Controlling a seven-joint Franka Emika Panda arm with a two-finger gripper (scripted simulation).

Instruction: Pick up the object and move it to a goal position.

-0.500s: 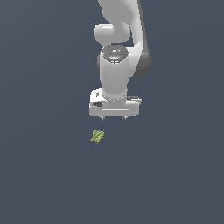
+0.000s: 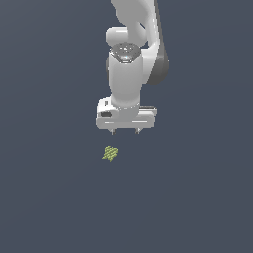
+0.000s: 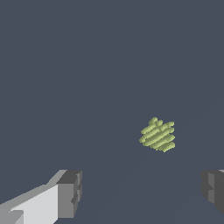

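Your gripper point(image 2: 125, 132) hung at the end of the one white arm point(image 2: 129, 74), pointing straight down over the flat dark grey desk point(image 2: 49, 197). Its two fingers stood well apart, wide open, and nothing sat between them; in the wrist view you could see one finger point(image 3: 69, 192) at one side of the picture and the second finger only partly, at the opposite edge, with bare desk between them. You had exactly one lump point(image 2: 109, 153) to deal with: a small yellow-green piece with a jagged outline and a ribbed, checkered surface. It lay on the desk, below the gripper and a little toward the exterior view's left, clear of both fingertips and untouched. In the wrist view the lump point(image 3: 158, 134) sat ahead of the fingers, nearer the partly seen one than the other. You could count one arm, one gripper, two fingers and one lump.
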